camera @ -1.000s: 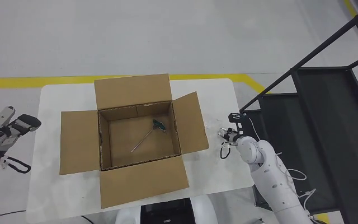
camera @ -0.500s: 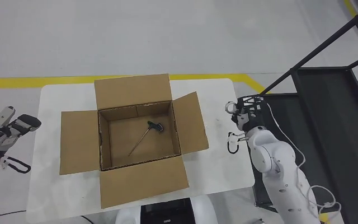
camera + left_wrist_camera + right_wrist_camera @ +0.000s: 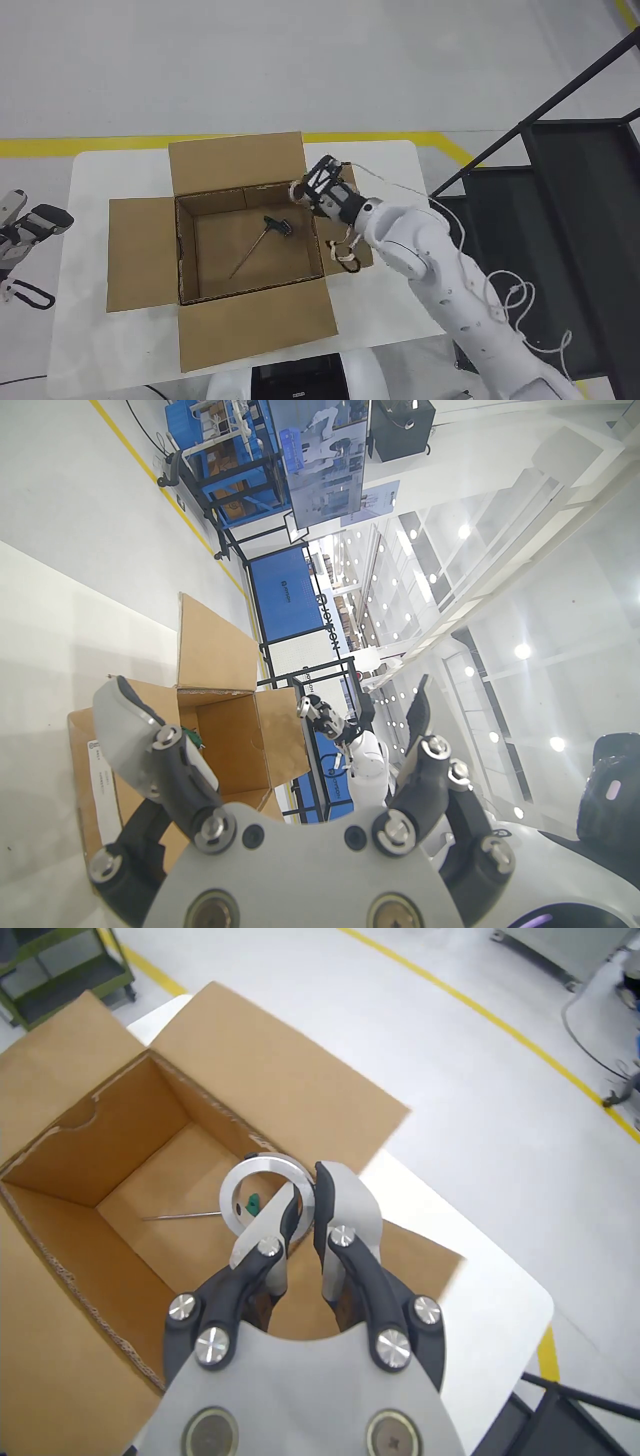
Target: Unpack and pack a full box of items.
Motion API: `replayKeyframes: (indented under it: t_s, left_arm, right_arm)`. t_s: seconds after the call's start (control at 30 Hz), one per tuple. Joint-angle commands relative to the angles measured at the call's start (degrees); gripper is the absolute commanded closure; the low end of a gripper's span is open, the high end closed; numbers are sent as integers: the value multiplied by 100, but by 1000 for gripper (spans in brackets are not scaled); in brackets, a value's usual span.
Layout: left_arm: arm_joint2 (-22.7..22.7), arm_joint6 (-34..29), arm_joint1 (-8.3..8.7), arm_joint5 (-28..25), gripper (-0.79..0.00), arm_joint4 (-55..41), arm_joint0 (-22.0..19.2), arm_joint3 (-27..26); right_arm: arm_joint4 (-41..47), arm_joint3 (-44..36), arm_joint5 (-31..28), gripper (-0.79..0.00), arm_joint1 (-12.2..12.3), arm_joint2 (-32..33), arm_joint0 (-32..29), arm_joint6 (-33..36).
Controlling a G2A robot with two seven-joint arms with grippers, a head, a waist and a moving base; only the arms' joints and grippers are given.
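Seemingly early packing: right gripper [image 3: 305, 1198] clamps a metal ring [image 3: 272, 1167] above the box [image 3: 235, 160] containing one wrench [image 3: 258, 245]; left gripper [image 3: 270, 705] wide.

- A factory-like robot hall.
- Grey floor [image 3: 300, 60] with a yellow line [image 3: 100, 146].
- Blue panels [image 3: 282, 592], racks [image 3: 230, 485], high ceiling lamps [image 3: 523, 650].
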Motion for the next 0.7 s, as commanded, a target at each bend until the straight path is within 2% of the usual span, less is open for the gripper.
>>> replayKeyframes:
  t_s: [0.0,0.17,0.3,0.37,0.43,0.67]
  left_arm:
    - [0,0,0,0,-785,0,0,0]
    - [0,0,0,0,-785,0,0,0]
    - [0,0,0,0,-785,0,0,0]
    - [0,0,0,0,-785,0,0,0]
    - [0,0,0,0,-785,0,0,0]
    - [0,0,0,0,-785,0,0,0]
  right_arm:
    - [8,365,-38,0,-100,-559,408,221]
    - [249,1106,-68,0,-363,-1471,1103,700]
    - [389,1433,-111,-6,-494,-1794,1428,1067]
    - [408,1525,-136,-262,-532,-1885,1515,1235]
    - [420,1571,-134,-785,-559,-1930,1575,1344]
    - [344,1510,-298,-785,-556,-1891,1577,1548]
